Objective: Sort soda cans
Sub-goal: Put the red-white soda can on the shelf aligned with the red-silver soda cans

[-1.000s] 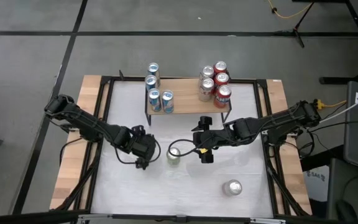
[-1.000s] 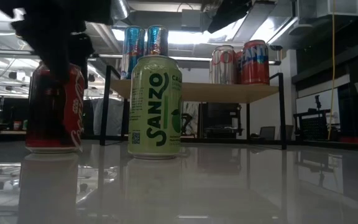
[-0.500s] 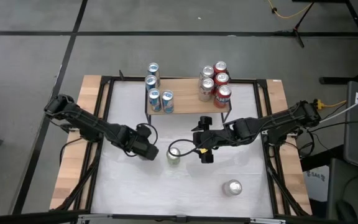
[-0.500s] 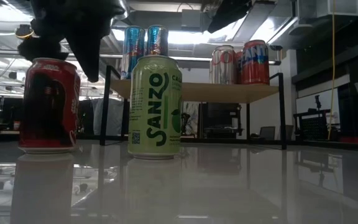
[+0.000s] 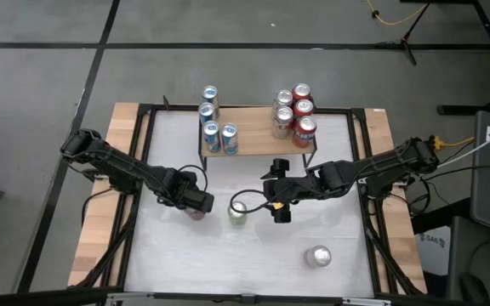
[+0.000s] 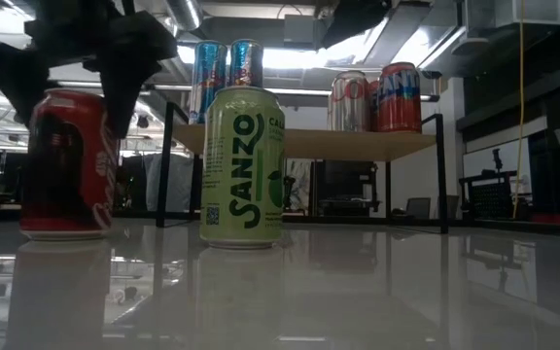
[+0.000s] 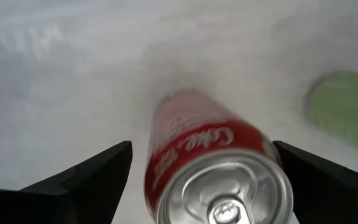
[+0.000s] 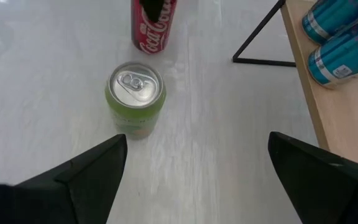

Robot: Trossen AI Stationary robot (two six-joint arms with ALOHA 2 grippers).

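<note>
We see a red cola can (image 7: pixel 213 162) standing upright on the white table (image 5: pixel 253 255), just left of a pale green can (image 5: pixel 238 212) that also stands upright near the middle. Our left gripper (image 5: pixel 196 204) hangs directly over the red can with its fingers (image 7: pixel 82 171) spread wide on either side of the can's body, not touching it; the left wrist view looks straight down on the silver top between them. In the low view the red can (image 6: pixel 64 163) sits apart from the green can (image 6: pixel 243 167), with the dark left arm above it.

Our right gripper (image 5: pixel 279 204) sits just right of the green can, high over the table, its fingers (image 8: pixel 79 180) wide apart and holding nothing; the right wrist view shows the green can (image 8: pixel 135 96) ahead of it and the red can (image 8: pixel 153 25) beyond.

Farther out, a silver-grey can (image 5: pixel 317 256) stands alone near the front right of the table. At the back a wooden shelf (image 5: pixel 258 136) on a black frame carries two groups: light blue cans (image 5: pixel 218 133) on its left end, with two more at its back edge, and red cans (image 5: pixel 303 119) with silver ones on its right end
</note>
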